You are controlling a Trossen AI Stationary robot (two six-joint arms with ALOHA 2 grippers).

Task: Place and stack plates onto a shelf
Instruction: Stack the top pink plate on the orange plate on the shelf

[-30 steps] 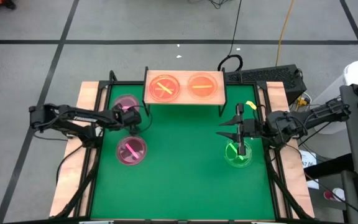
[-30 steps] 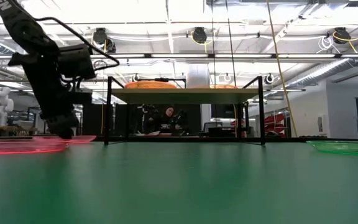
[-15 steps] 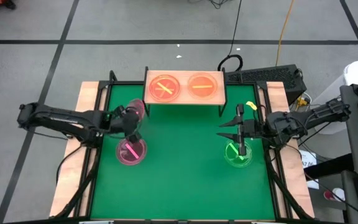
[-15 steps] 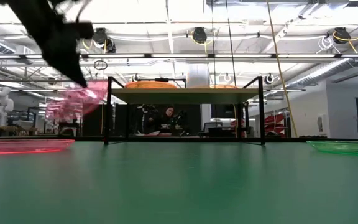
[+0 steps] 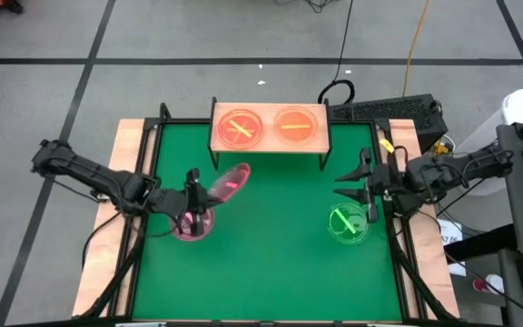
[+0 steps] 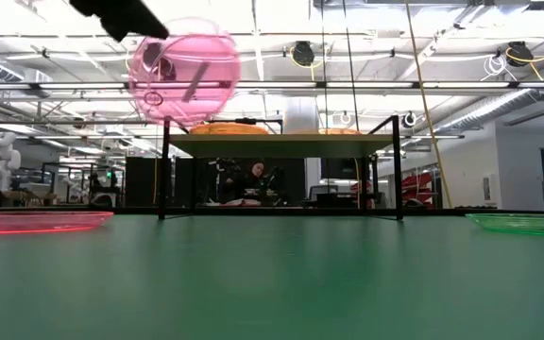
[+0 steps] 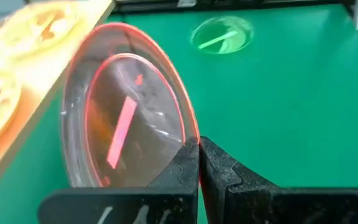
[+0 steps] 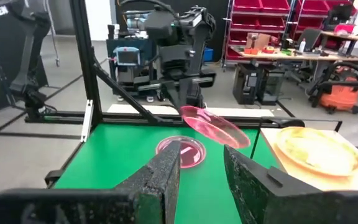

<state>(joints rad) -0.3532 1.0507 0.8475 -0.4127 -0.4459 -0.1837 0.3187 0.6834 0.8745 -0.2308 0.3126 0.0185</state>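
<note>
Two amber translucent round plates (image 5: pixel 241 128) already resting side by side on the small light-wood shelf on black metal legs (image 5: pixel 269 145); at least the left one seemingly a stack, to judge by the crossed stripes inside, though count uncertain; left to place: a pink translucent plate in the air (image 5: pixel 227 183), another pink plate on the green table (image 5: pixel 192 224) directly below the left gripper, and a green translucent plate (image 5: pixel 346 223) lying on the table toward the right edge.

Left gripper (image 5: pixel 194 194) clamped tight on the rim of the raised pink plate, fingers (image 7: pixel 185 174) pinched fully together on the edge; plate tilted steeply, lifted clear of the table, just short of the shelf's front left corner; probably mid-carry toward the shelf.

Right gripper (image 5: pixel 368 182) hovering just beyond the green plate, fingers (image 8: pixel 166 171) parted and holding nothing.
</note>
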